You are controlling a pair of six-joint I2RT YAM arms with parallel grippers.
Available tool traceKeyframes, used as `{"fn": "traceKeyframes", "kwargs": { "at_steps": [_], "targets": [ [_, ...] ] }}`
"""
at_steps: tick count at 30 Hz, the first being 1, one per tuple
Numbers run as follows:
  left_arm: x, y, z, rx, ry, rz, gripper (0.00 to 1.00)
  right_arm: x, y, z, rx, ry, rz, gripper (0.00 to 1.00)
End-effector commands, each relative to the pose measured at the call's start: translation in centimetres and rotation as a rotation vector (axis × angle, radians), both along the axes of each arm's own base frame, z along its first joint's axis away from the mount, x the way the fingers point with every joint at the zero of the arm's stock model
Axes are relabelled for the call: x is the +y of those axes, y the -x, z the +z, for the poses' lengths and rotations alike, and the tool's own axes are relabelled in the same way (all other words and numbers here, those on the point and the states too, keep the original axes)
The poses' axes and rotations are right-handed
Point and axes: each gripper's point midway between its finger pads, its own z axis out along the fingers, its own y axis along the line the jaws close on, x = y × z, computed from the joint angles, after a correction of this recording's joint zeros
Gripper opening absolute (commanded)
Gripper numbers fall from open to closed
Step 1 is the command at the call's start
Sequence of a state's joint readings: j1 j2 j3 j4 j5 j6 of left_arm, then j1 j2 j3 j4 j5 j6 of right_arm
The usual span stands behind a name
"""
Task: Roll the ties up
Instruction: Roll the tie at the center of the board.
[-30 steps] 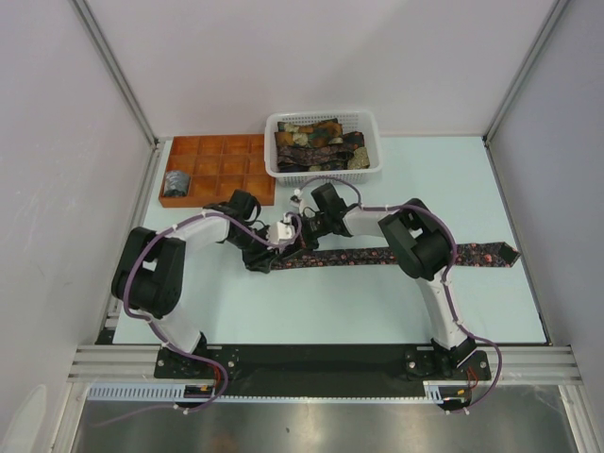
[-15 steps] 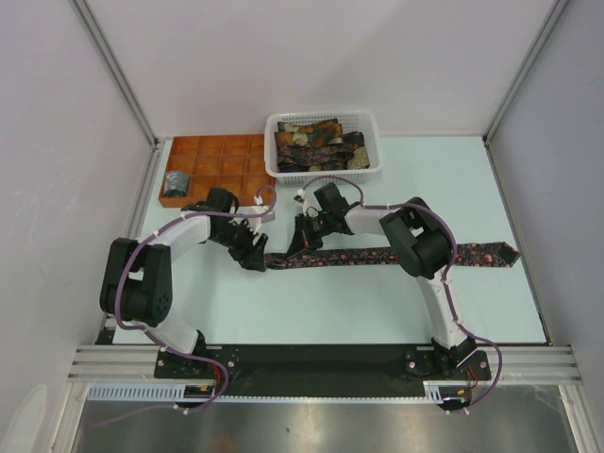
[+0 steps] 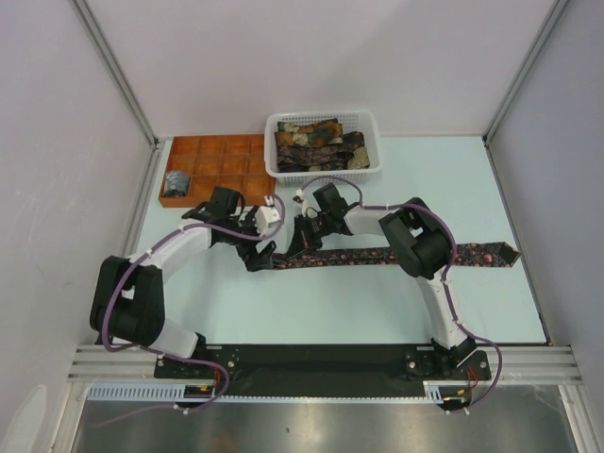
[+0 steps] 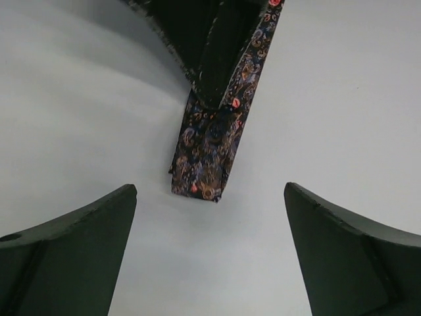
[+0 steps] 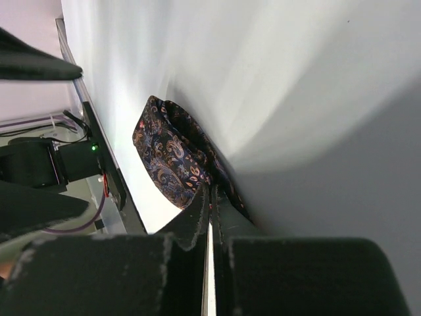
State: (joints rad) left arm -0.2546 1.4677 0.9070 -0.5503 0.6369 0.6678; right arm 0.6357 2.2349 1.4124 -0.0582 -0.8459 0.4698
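A dark tie (image 3: 396, 255) with small pink-red marks lies flat across the table, its pointed end at the far right. My right gripper (image 3: 296, 247) is shut on the tie near its left end. The right wrist view shows the fingers (image 5: 197, 217) pinching the fabric, with the folded end (image 5: 168, 155) bulging beyond them. My left gripper (image 3: 260, 257) is open and empty just left of that end. In the left wrist view the tie's end (image 4: 200, 164) lies just ahead of the left gripper (image 4: 209, 210), apart from both fingers.
A white mesh basket (image 3: 323, 174) at the back holds several green-gold-brown ties (image 3: 316, 142). An orange compartment tray (image 3: 222, 151) stands at the back left, with a dark rolled item (image 3: 176, 181) in one compartment. Walls enclose the table on three sides.
My left arm's elbow has swung out to the left. Its gripper drew slightly back from the tie's left end, then returned close to it. The right gripper has stayed shut on the tie.
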Motion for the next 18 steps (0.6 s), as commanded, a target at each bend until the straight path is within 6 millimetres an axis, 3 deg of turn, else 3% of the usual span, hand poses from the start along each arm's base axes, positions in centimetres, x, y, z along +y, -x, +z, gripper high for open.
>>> {"fn": "traceKeyframes", "kwargs": {
  "at_steps": [1, 7, 14, 18],
  "targets": [
    [-1.8, -1.7, -1.1, -0.177, -0.099, -0.21, 0.99, 0.6, -0.2, 1.5, -0.047, -0.031, 0.014, 0.0],
    [-3.7, -2.5, -3.1, -0.228, -0.182, -0.318, 1.0, 0.7, -0.1, 1.9, -0.052, -0.043, 0.019, 0.0],
    [-3.9, -2.7, -4.3, -0.265, -0.213, -0.379, 0.97, 1.0, 0.0, 2.6, -0.052, -0.063, 0.026, 0.0],
    [-3.8, -2.0, -4.9, -0.256, -0.226, -0.432, 0.88, 0.9, 0.2, 2.9, -0.046, -0.074, 0.031, 0.0]
  ]
}}
